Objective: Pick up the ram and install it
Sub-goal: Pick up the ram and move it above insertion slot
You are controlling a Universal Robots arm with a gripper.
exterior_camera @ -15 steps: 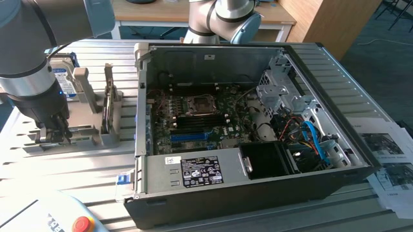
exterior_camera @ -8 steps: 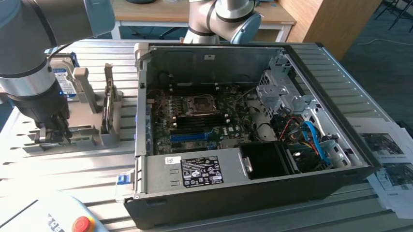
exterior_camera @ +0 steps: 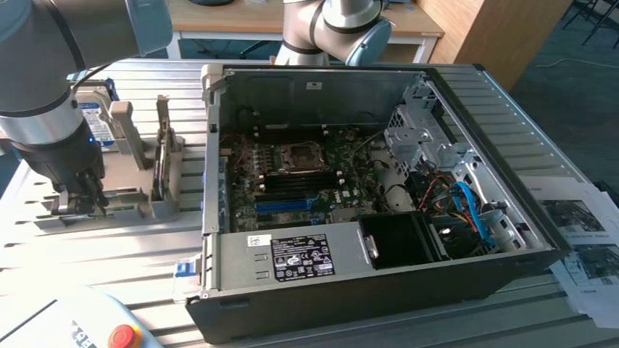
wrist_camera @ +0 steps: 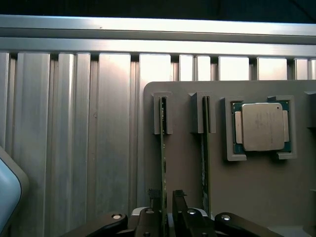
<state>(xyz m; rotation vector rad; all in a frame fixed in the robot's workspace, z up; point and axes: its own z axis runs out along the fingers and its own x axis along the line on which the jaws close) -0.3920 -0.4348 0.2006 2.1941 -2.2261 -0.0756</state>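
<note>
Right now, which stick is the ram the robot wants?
Find the grey holder beside the open computer case. Two thin green sticks stand on edge in its slots. The ram is the one between the fingers, farther from the square silver chip.

Arm (exterior_camera: 43, 109) reaching straight down, hand (exterior_camera: 82, 197) pointing downward, fingers (wrist_camera: 179, 198) parted by a narrow gap

The ram (wrist_camera: 163, 158) is a thin, long green stick. It stands straight up on its long edge in a narrow slot of a grey holder (wrist_camera: 247, 197). From above, just its skinny top edge shows. Another green stick (wrist_camera: 205, 163) stands just beside it, in the next slot.
</note>
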